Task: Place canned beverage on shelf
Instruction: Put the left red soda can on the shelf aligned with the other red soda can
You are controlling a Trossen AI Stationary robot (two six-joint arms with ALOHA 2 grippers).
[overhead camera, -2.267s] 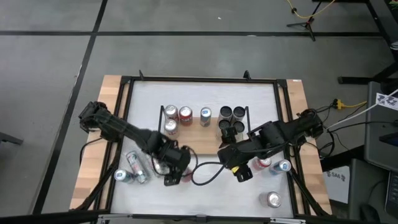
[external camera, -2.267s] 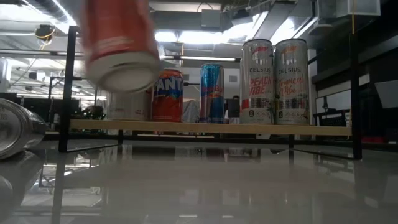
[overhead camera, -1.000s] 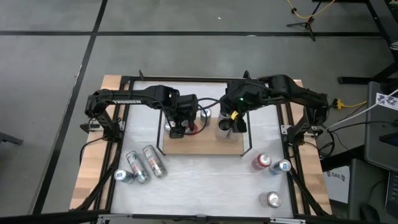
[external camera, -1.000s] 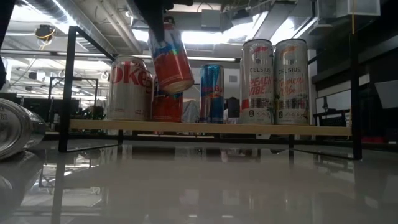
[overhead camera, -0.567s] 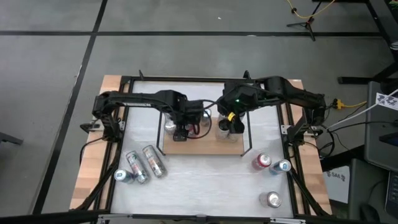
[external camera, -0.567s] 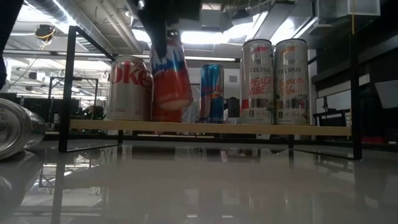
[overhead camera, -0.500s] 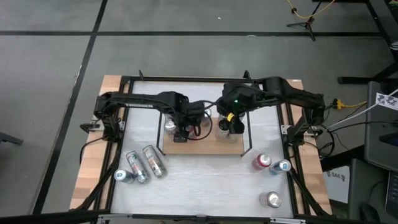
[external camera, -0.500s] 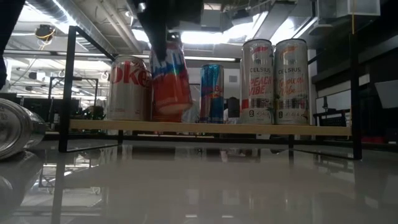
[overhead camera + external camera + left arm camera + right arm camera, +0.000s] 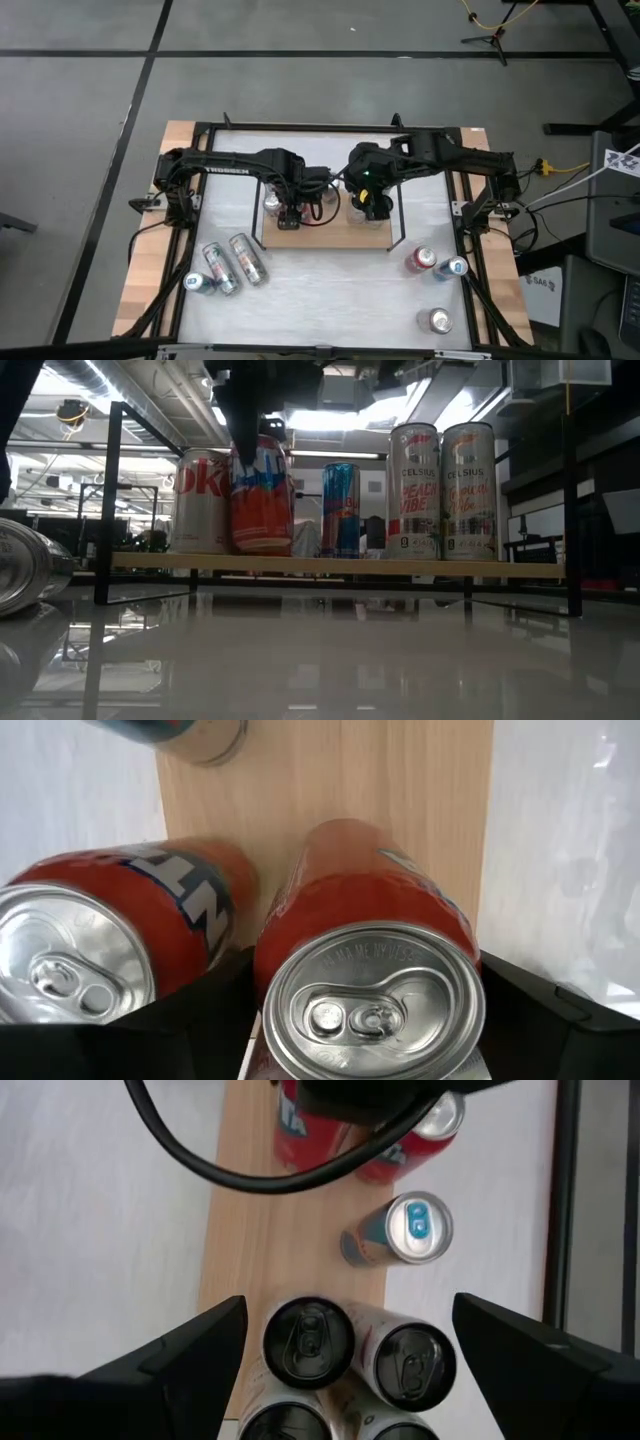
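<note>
On the white tabletop, nearest to the front edge, one can stood alone at the right. A little farther in, a red can and a blue can stood side by side on the right, and at the left another blue can stood beside two silver cans that lay on their sides; in the low view one of them showed at the left edge, lying on the table.

Behind them stood the shelf, a light wooden board with thin black rails at its short ends. On it, in the low view, a Coke can stood at the left, then the red can of the task, then a slim blue can, and at the right two tall Celsius cans. The right wrist view showed dark-topped cans packed close together, with the slim blue can near them.

The left gripper was over the left part of the shelf and grasped the red can from above, one finger on each side of it. The can was upright, and its bottom was at the board or just above it; I cannot tell which. It was just beside an orange Fanta can, very close to it.

The right gripper hung over the dark-topped cans with its fingers spread wide, holding nothing.
</note>
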